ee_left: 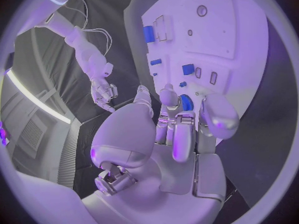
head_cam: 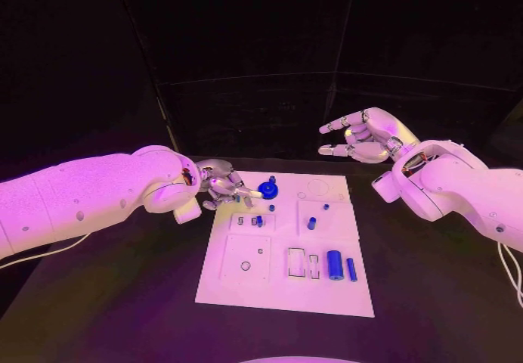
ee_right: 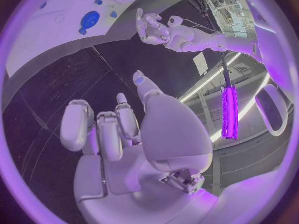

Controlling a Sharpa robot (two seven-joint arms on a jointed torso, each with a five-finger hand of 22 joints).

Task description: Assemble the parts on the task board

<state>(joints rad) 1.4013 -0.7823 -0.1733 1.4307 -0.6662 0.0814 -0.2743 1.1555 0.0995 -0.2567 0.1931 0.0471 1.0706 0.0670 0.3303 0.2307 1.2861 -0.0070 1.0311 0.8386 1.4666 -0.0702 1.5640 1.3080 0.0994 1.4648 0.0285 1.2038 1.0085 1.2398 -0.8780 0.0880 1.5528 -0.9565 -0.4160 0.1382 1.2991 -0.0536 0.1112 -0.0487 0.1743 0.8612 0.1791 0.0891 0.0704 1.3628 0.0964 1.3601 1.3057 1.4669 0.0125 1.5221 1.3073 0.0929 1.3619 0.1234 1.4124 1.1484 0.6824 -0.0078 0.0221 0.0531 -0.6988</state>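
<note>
I see the white task board (head_cam: 286,291) lying in the middle of the black counter (head_cam: 120,302). My left hand (head_cam: 224,185) is at the board's 11 o'clock corner, fingers curled, the fingertips (head_cam: 253,193) close to the round blue disc (head_cam: 268,190); I cannot tell if they touch it. My right hand (head_cam: 365,136) is raised beyond the 1 o'clock corner, fingers loosely apart, holding nothing. A blue cylinder (head_cam: 335,265) and a thinner blue pin (head_cam: 351,269) lie side by side near 5 o'clock.
</note>
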